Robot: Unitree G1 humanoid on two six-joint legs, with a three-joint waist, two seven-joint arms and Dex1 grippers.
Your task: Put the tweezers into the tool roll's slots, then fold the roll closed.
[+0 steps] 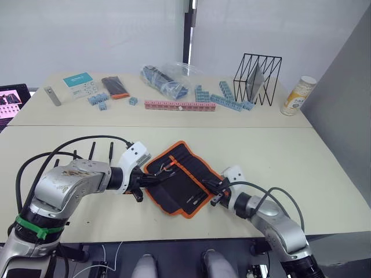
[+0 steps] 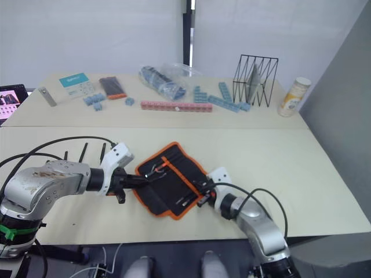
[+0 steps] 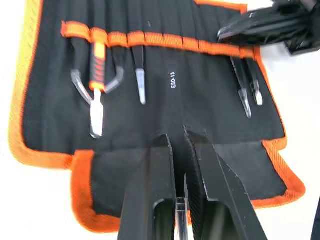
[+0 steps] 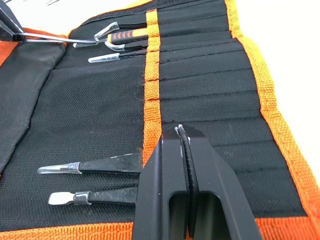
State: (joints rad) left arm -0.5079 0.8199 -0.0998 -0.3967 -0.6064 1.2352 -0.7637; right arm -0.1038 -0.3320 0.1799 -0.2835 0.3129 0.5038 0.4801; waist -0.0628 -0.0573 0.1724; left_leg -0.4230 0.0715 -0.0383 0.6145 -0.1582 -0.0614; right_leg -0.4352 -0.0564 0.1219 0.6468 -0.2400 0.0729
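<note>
now tool roll [image 1: 182,178] open between both fingers [image 3: 165,195].

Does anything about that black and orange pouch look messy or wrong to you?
Nothing looks damaged or spilled. The tool roll lies open at a slant on the table, with tweezers tucked under its orange band. The middle slots are empty, and one flap lies opened outward from the roll's edge.
</note>
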